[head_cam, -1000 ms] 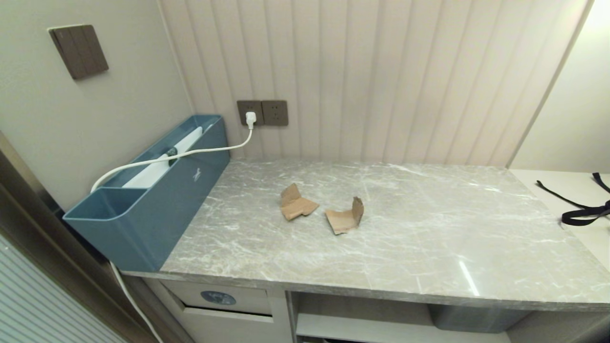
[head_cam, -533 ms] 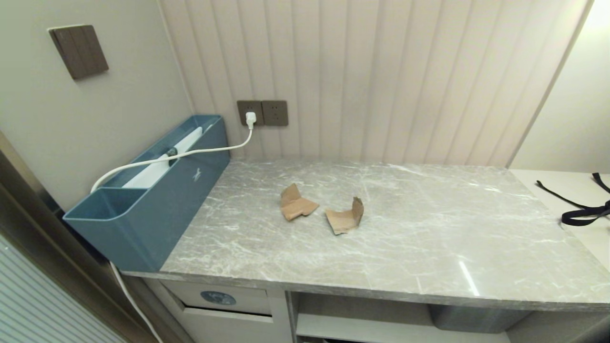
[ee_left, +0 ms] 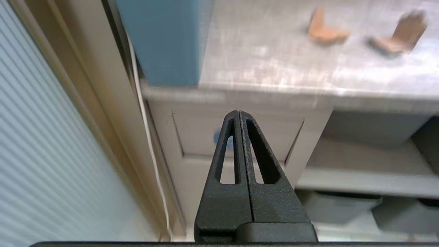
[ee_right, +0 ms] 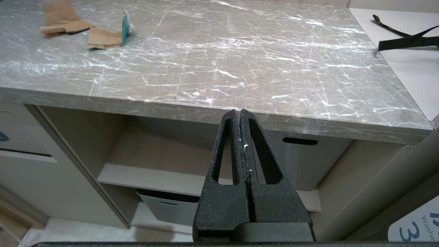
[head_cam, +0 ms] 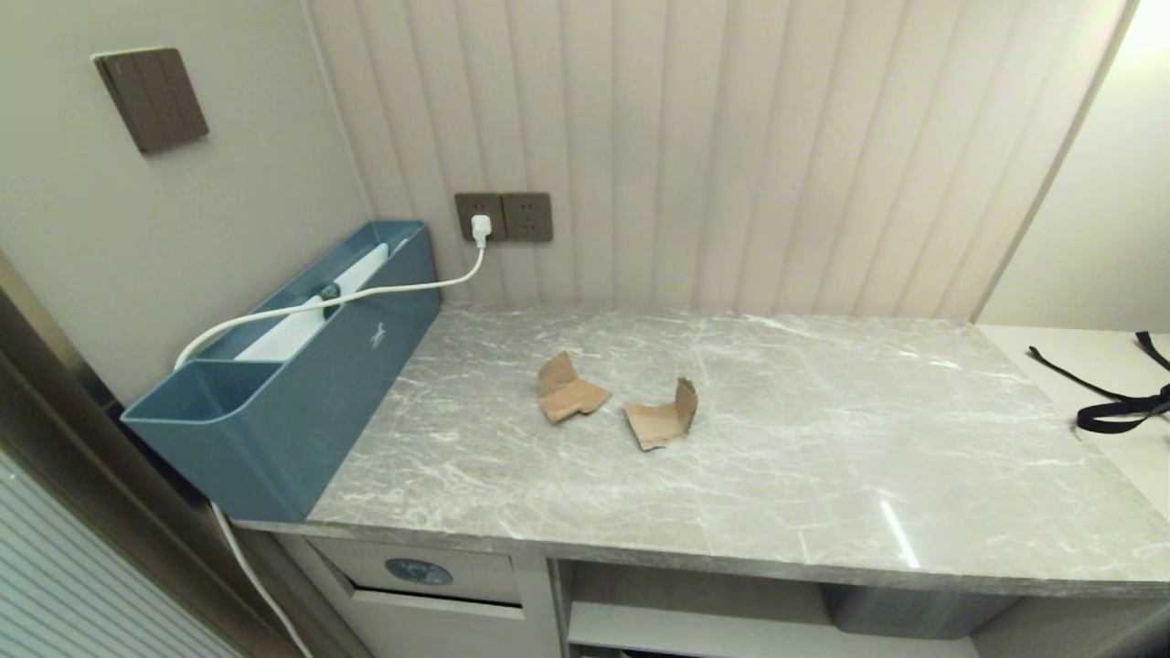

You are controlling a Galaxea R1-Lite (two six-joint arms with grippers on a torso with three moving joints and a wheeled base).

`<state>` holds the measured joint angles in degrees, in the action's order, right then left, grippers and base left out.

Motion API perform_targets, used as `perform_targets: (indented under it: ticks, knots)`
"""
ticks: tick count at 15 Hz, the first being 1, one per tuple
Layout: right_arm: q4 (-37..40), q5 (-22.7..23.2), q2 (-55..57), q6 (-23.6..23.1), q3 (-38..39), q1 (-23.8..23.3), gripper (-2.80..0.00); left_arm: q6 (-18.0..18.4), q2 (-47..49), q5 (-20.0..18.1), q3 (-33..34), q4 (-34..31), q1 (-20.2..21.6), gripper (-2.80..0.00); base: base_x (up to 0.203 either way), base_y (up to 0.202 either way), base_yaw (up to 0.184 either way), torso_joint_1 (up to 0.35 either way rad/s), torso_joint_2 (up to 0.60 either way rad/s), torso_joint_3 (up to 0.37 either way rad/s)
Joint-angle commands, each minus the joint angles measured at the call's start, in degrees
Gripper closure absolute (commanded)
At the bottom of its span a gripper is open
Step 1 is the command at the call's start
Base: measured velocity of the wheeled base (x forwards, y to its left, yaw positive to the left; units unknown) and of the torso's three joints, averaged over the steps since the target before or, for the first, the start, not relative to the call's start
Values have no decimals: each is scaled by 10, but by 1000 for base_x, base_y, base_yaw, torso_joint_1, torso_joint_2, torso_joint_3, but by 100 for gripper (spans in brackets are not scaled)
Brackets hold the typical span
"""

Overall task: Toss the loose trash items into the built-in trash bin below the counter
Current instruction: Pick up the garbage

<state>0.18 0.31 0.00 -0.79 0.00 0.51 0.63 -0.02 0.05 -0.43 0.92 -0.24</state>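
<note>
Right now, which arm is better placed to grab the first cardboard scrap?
Left, probably. The left tool, shut, sits below the counter edge by the bin flap; scraps lie left of center. The right tool, also shut, faces the open shelves farther right.

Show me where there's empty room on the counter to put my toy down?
The counter is bare from the cardboard scraps right to its edge, and along the front. It's busier on the left, by the blue box and white cable.
</note>
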Motion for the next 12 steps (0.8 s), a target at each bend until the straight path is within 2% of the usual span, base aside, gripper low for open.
perform_targets:
  ticks: [1, 2, 5, 6, 9, 12]
  knots:
    - [0, 0, -1, 1, 0, 0, 0, 0, 9, -3, -56, 9, 0, 0, 0, 0, 0, 0, 0, 0]
    - [-1, 0, -1, 1, 0, 0, 0, -1, 33, -14, -88, 8, -1, 0, 0, 0, 0, 0, 0, 0]
    - [-1, 2, -1, -1, 0, 0, 0, -13, 204, -100, -157, 16, -6, 0, 0, 0, 0, 0, 0, 0]
    - [-1, 3, -1, -6, 0, 0, 0, -16, 276, -127, -177, 23, -8, -280, 0, 0, 0, 0, 0, 0]
    - [-1, 3, -1, -5, 0, 0, 0, -20, 490, -191, -236, 75, -14, -280, 0, 0, 0, 0, 0, 0]
    - [-1, 0, -1, 1, 0, 0, 0, -26, 651, -230, -289, 144, -52, -280, 0, 0, 0, 0, 0, 0]
